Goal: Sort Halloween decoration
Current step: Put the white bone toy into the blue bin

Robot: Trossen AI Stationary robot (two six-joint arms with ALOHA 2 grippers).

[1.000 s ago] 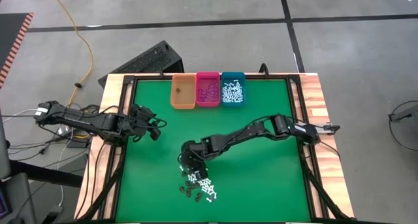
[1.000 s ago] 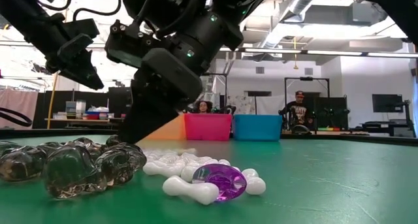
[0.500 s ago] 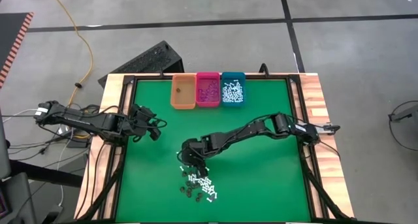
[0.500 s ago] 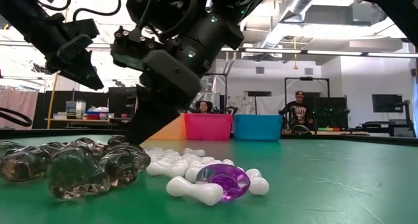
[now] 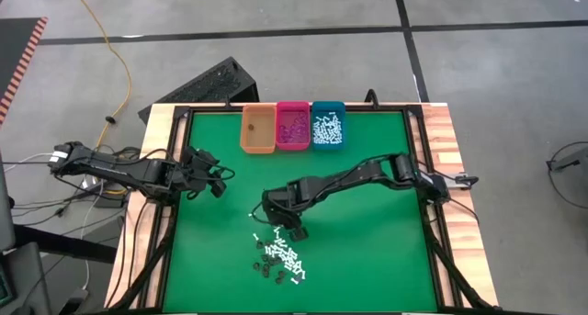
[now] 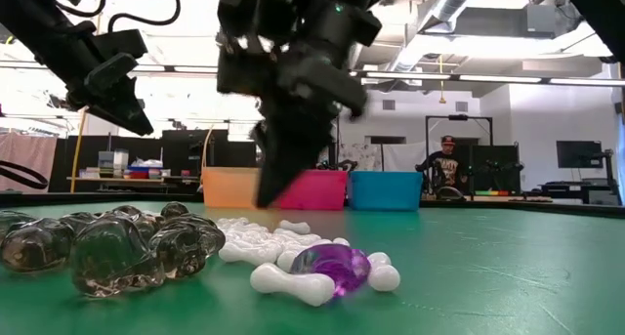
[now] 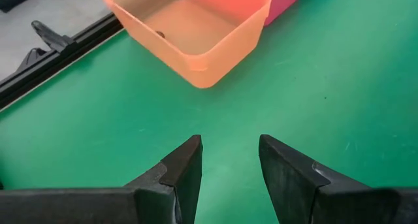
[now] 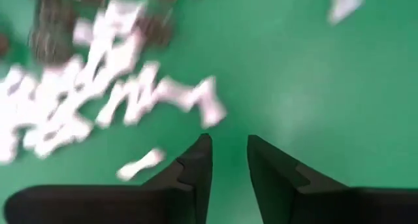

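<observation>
Orange bin (image 5: 258, 129) near-empty; pink bin (image 5: 293, 127) purple bits; teal bin (image 5: 327, 127) seemingly white sticks.

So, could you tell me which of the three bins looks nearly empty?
The orange bin, leftmost in the row; the pink bin holds purple bits and the teal bin white sticks.

Two dark jointed arms (image 5: 349, 182), black wedge-shaped fingers (image 7: 183, 168), possibly small green indicator lights.

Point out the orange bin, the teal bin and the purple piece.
orange bin (image 7: 196, 57): left wrist view, near wall.
teal bin (image 5: 328, 140): high view, near rim.
purple piece (image 6: 334, 270): low view, its middle.
</observation>
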